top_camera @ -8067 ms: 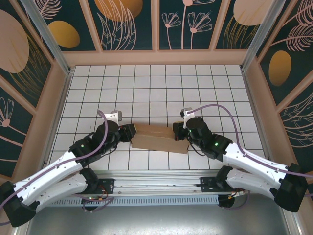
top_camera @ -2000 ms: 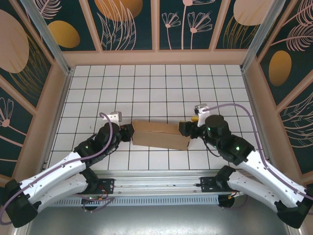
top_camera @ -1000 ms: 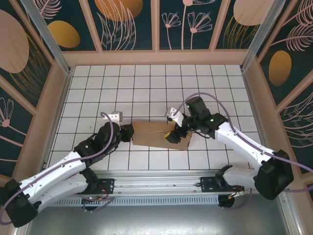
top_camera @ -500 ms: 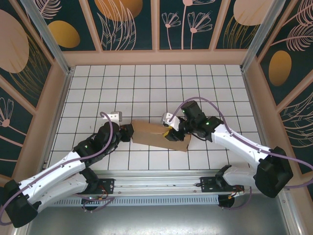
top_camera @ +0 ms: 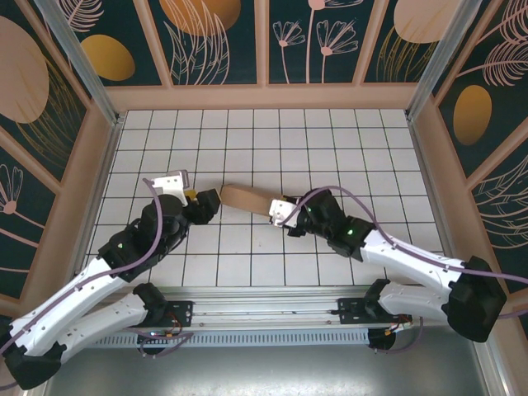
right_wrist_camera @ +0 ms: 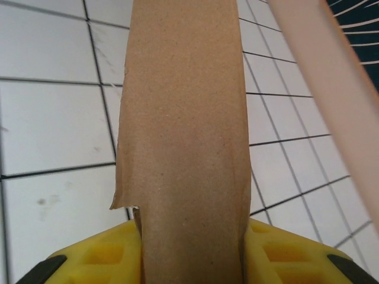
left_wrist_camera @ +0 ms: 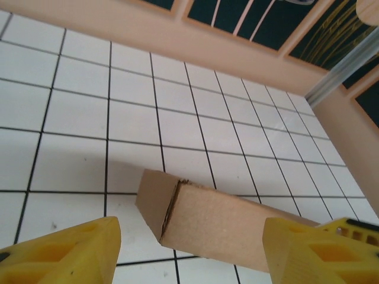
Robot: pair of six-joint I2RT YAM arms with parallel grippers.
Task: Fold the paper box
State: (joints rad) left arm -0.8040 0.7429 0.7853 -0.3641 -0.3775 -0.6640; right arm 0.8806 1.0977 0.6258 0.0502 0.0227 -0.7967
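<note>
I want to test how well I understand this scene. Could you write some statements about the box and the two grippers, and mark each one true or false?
1. The right gripper clamps one end of the paper box between its yellow fingers. True.
2. The left gripper is closed on the other end of the box. False: its jaws stand wide apart, and the box's end lies ahead of them, touching neither finger.
3. The box is printed with flowers. False: it is plain brown cardboard; the flower patterns are on the walls around the table.
4. The table is white with a grid of dark lines. True.
</note>
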